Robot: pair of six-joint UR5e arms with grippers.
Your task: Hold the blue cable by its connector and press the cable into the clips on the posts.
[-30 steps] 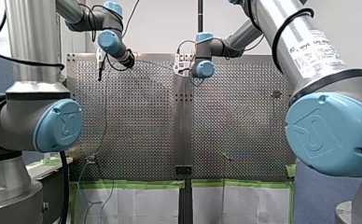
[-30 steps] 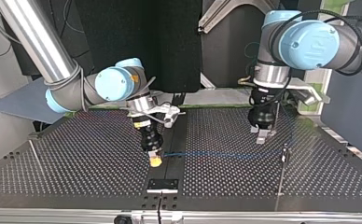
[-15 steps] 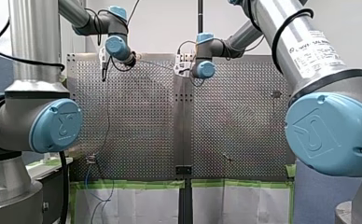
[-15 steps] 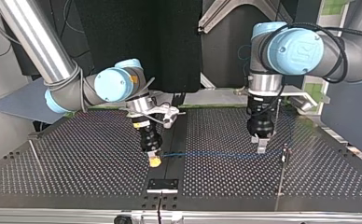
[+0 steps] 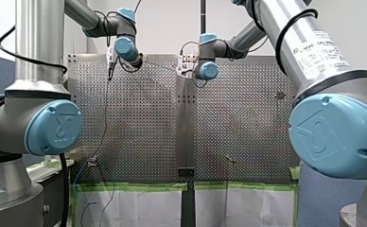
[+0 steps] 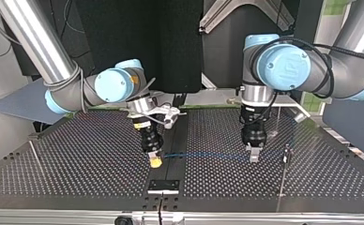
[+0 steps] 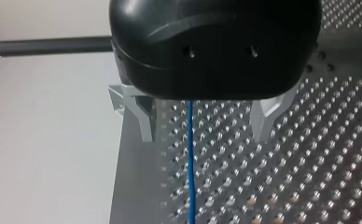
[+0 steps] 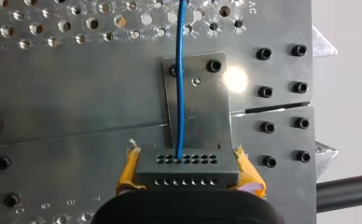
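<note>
Here, right claw pinching connector, cable straight

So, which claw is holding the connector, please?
My right claw, its yellow pads shut on the connector; my left claw stands open astride the blue cable.

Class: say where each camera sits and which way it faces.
Front: behind the shoulders, looking over the table; my left arm and right arm show.
Top: across the table, facing both arms.
Left wrist: along my left gripper, open astride the blue cable.
Right wrist: along my right gripper, gripping the connector.
Both wrist views share the cable.
</note>
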